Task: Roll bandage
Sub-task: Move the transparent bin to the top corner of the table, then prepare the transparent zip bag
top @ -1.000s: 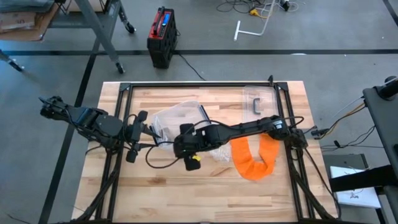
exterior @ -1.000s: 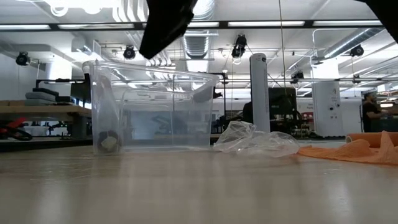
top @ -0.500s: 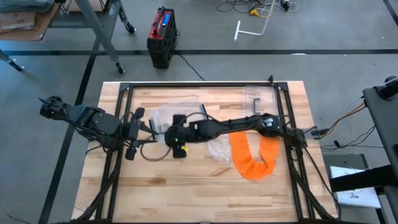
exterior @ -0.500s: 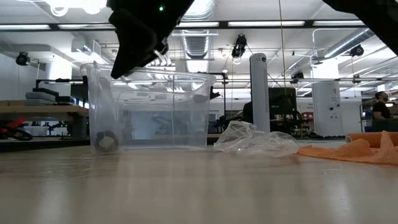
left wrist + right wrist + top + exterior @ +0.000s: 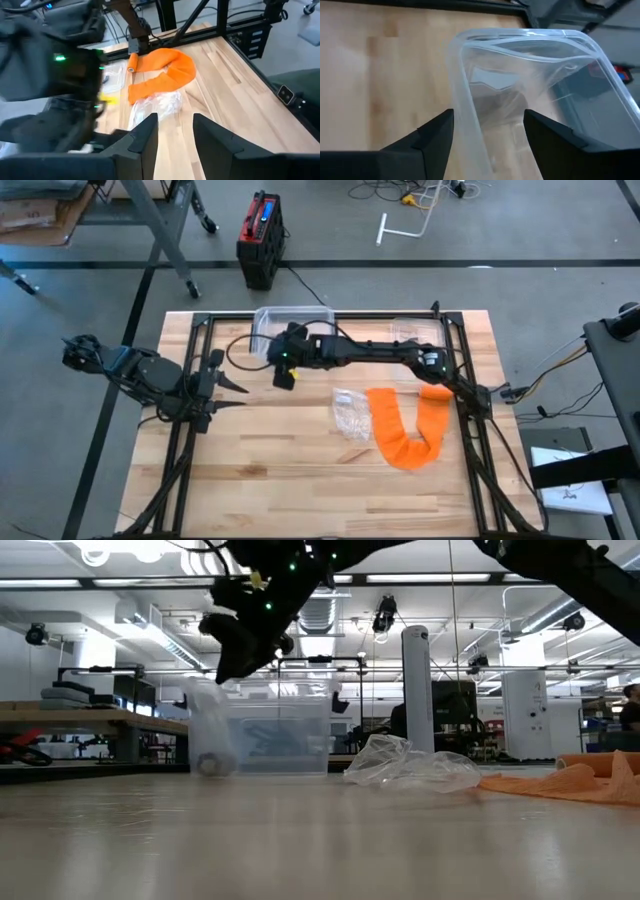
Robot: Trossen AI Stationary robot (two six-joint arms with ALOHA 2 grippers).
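While the right pincer [image 5: 283,366] is open at the clear bin's wall, seemingly to clear working room, the left pincer [image 5: 232,394] waits released, away from the orange bandage [image 5: 405,430].

you are looking at a bright orange bandage [image 5: 405,435] showing plain, with no pattern, against the pale wooden table [image 5: 300,480] and its light plank stripes. the clear bin [image 5: 290,325] is showing see-through and colourless, as is the crumpled clear plastic bag [image 5: 350,412]. both arms are showing dark, nearly black, with a small green light glowing and a yellow tag showing near the right gripper [image 5: 283,370].
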